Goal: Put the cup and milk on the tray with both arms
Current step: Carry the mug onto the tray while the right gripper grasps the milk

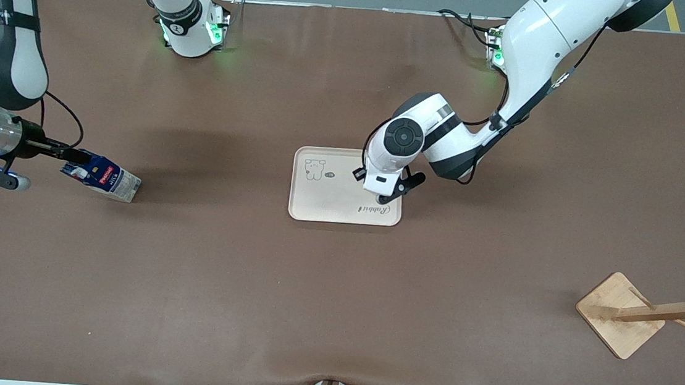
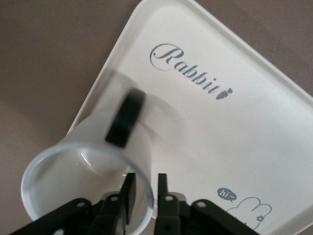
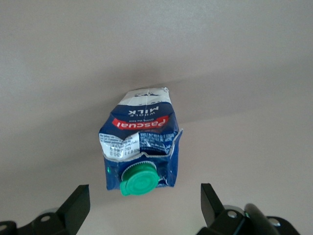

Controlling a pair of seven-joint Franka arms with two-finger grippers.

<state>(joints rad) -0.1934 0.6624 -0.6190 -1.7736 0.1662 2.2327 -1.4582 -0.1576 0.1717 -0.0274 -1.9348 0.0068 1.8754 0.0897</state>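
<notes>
Tray (image 1: 323, 200): the end toward the right arm bare; the end toward the left arm taken up by cup (image 2: 88, 166) and left gripper (image 2: 145, 188) at its rim. Milk carton (image 1: 102, 176) stands far toward the right arm's end, right gripper (image 3: 142, 205) straddling its cap. Wooden rack (image 1: 648, 312) stands well clear near the front camera. Bare tabletop (image 1: 218, 268) between carton and tray.

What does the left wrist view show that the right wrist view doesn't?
Only the left wrist view shows the cup standing at the tray's edge, with the left gripper straddling the cup's rim, one finger inside and one outside, slightly parted. Only the right wrist view shows the milk standing upright on the table, green cap toward the camera, between the wide-open fingers of the right gripper, untouched. Both show the brown table.
</notes>
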